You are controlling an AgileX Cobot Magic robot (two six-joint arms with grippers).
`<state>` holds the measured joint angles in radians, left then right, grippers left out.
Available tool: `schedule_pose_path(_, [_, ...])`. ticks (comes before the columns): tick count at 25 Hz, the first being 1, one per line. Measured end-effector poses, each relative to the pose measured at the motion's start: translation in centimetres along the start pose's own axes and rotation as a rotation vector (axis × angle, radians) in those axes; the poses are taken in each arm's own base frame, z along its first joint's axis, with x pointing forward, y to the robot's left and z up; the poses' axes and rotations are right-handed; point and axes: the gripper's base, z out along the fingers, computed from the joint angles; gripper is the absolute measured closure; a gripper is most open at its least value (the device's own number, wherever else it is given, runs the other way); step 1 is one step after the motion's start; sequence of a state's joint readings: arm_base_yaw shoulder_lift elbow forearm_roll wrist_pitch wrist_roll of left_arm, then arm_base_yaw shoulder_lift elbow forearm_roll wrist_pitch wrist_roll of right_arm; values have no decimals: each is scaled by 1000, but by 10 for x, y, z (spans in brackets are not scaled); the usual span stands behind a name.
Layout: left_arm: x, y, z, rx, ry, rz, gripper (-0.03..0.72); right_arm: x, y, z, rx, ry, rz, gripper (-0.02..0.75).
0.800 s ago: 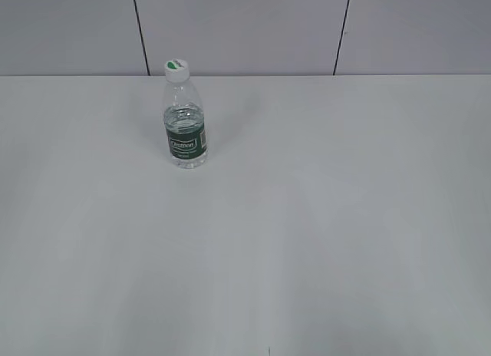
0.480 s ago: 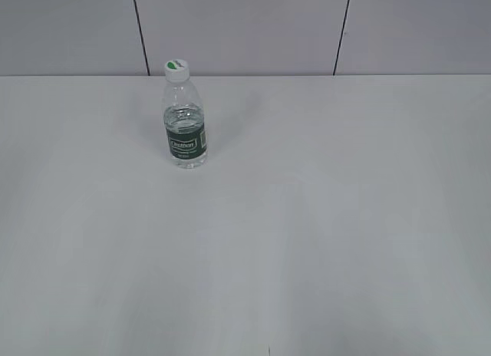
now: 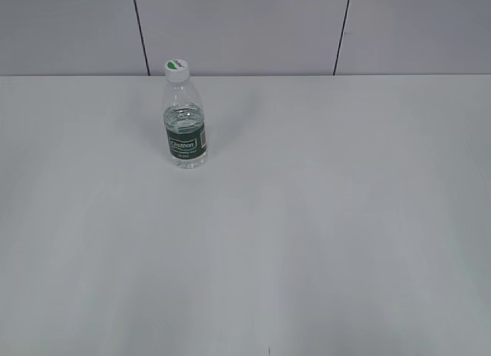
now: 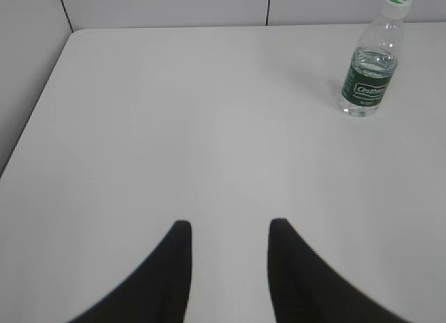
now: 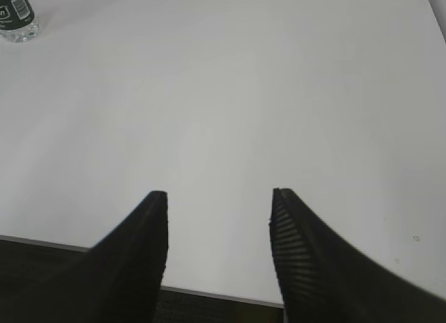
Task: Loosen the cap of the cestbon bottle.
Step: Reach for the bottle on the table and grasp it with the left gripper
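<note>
Small clear water bottle (image 3: 185,130) standing upright toward the far left of a white tabletop (image 3: 322,218), white cap (image 3: 176,69) screwed on. Left gripper (image 4: 226,229) spread and empty, well short of the bottle. Right gripper (image 5: 219,196) spread wider, empty, over the near tabletop edge.

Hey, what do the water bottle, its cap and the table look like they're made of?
Bottle: clear, glossy plastic, probably; the water shows through it, under a dark green label band.
Cap: opaque white plastic by its look, green mark on top.
Table: smooth, matte white surface, perhaps laminate; the pictures leave that open.
</note>
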<state>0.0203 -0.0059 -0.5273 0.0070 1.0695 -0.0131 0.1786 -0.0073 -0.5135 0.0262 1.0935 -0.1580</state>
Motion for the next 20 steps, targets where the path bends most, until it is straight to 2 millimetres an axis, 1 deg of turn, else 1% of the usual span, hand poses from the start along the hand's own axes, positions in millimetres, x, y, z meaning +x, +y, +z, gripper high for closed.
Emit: schedule_pose_path(20, [0,0,0,0,0,0,449,0,0,0,0,0,0,370])
